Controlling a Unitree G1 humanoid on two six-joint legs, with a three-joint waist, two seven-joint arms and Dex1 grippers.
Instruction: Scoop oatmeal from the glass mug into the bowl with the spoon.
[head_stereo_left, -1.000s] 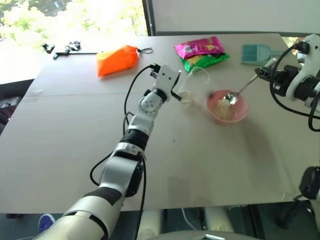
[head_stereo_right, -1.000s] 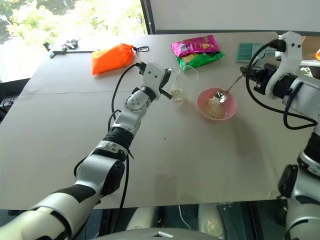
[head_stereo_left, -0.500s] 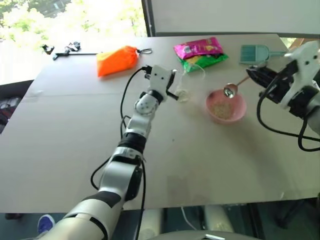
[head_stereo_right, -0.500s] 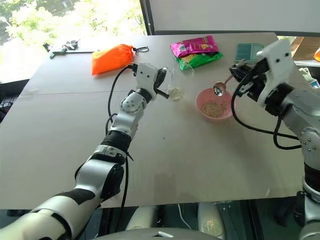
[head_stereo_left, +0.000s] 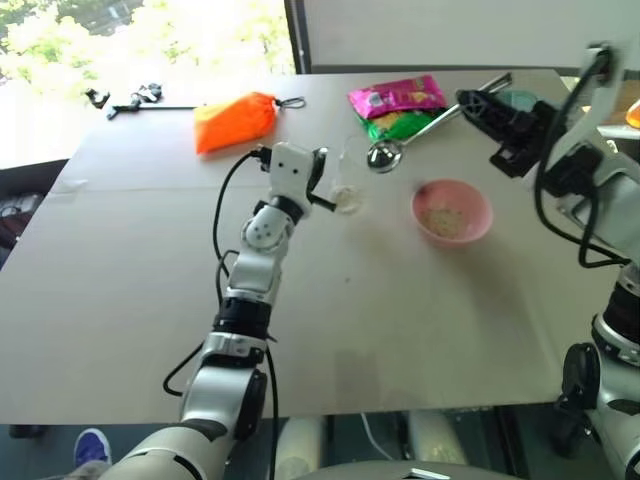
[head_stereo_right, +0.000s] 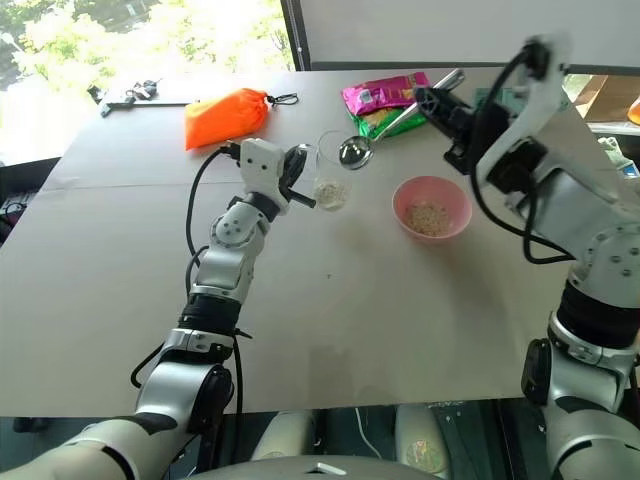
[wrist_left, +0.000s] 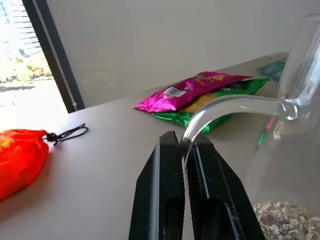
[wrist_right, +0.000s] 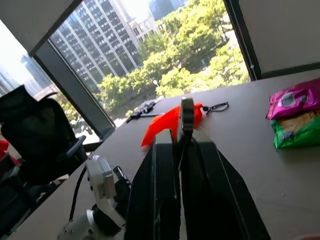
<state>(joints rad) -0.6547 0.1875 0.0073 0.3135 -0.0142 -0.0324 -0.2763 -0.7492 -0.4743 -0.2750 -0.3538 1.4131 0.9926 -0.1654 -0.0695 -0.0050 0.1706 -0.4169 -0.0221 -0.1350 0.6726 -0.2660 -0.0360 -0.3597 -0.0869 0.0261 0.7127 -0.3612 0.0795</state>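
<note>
Orange pouch (head_stereo_left: 235, 119) is sitting at far left of the table (head_stereo_left: 130, 270). Left gripper (wrist_left: 183, 150) is pinching the glass mug (head_stereo_right: 331, 180) by its handle, fingers (wrist_left: 162, 190) clamped tight on it; mug is holding oatmeal (wrist_left: 285, 220) at its bottom. Right gripper (head_stereo_left: 470, 103) is clamping the spoon (head_stereo_left: 405, 139) by the handle, spoon bowl hanging just beside the mug rim, above the table. Snack packets (head_stereo_left: 400, 105) are lying behind. Pink bowl (head_stereo_left: 452, 212) is resting right of the mug, apart from it, more oatmeal inside.
</note>
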